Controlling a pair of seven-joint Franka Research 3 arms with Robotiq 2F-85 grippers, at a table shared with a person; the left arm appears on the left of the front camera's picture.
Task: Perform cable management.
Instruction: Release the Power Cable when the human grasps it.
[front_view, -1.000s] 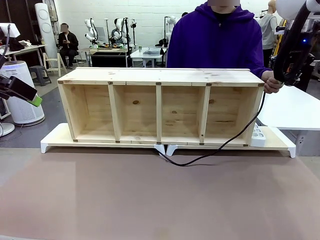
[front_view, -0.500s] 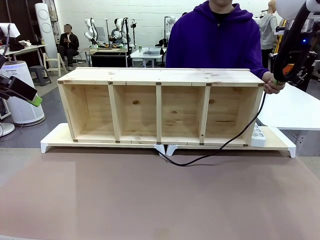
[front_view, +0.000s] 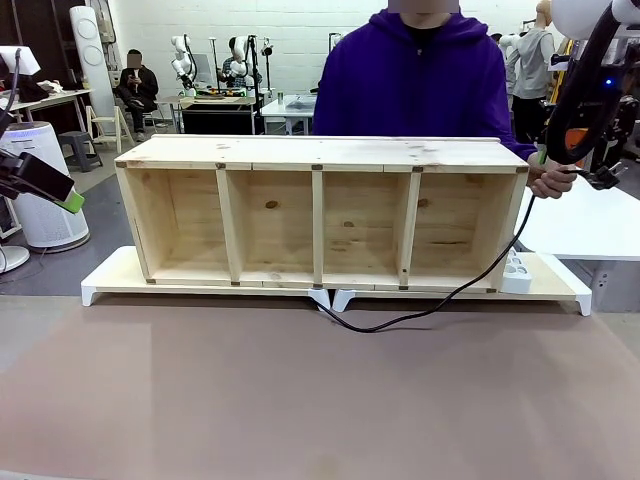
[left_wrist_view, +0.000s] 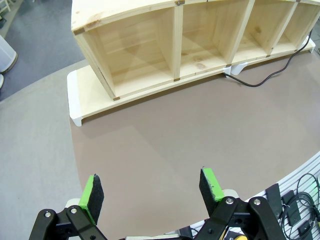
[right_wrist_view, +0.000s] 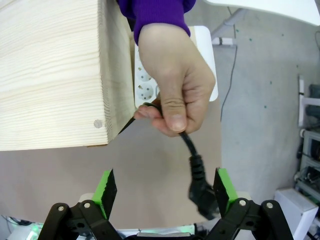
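The black cable (front_view: 455, 290) comes out from under the middle of the wooden shelf (front_view: 320, 155), loops across the table and rises along the shelf's right end into the person's hand (front_view: 550, 180). In the right wrist view that hand (right_wrist_view: 172, 85) pinches the cable (right_wrist_view: 190, 150). Its plug (right_wrist_view: 202, 197) hangs free between my fingers, close to one green pad (right_wrist_view: 225, 189). My right gripper (right_wrist_view: 165, 192) is open with nothing gripped, and stands just by the hand (front_view: 572, 160). My left gripper (left_wrist_view: 150, 189) is open and empty, at the far left (front_view: 60, 195), off the table.
The shelf rests on two white risers (front_view: 110, 280). A white power strip (front_view: 515, 268) lies on the right riser by the shelf's end, also seen below the hand (right_wrist_view: 145, 80). A white side table (front_view: 585, 220) stands to the right. Brown tabletop (front_view: 300, 400) spreads in front.
My right gripper has opened and let go of the cable's plug end, which the person's hand now holds. The person has shifted slightly to the left. The left arm has not moved.
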